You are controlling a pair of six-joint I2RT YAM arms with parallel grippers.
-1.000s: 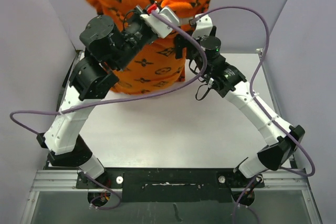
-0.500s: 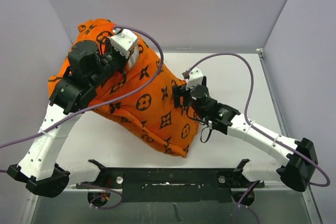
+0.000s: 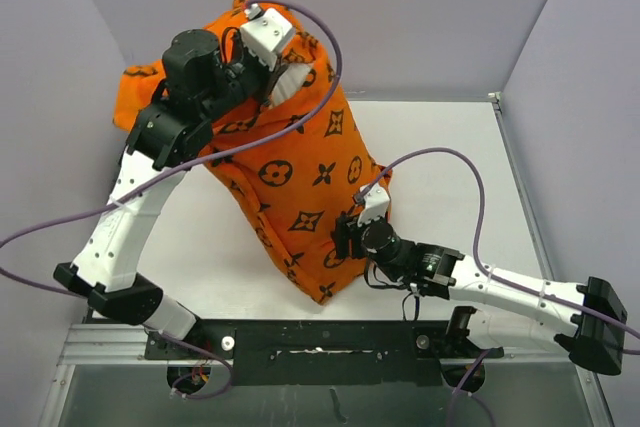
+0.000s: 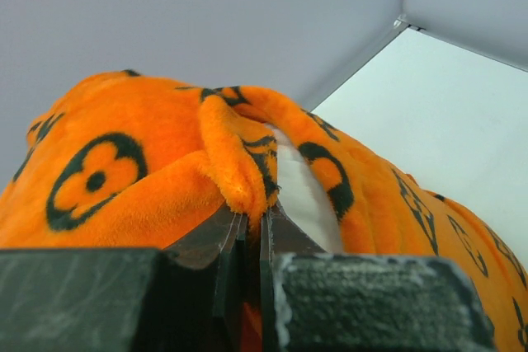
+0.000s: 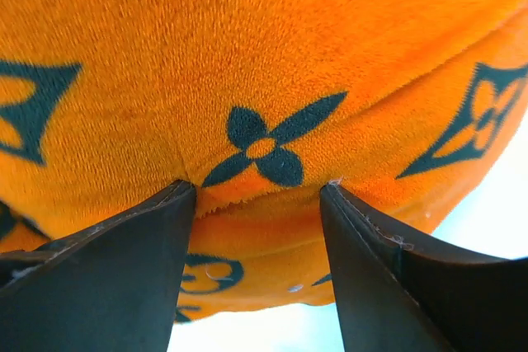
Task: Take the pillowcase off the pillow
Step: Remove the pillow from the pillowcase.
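The orange pillowcase with black motifs hangs as a tall bundle from the back left down to the table's middle. My left gripper is raised high at its top and shut on a fold of its edge. Beside that fold a strip of the white pillow shows inside the opening. My right gripper is low at the bundle's near right side. It is open, with both fingers pressed against the orange plush and a seam between them.
The white table stretches to the right of the bundle. Grey walls close in the back and both sides. Purple cables loop over both arms. A black rail runs along the near edge.
My left gripper has lowered the pillowcase's top, so the bundle hangs lower over the table. My right arm has dropped nearer, lower on the bundle.
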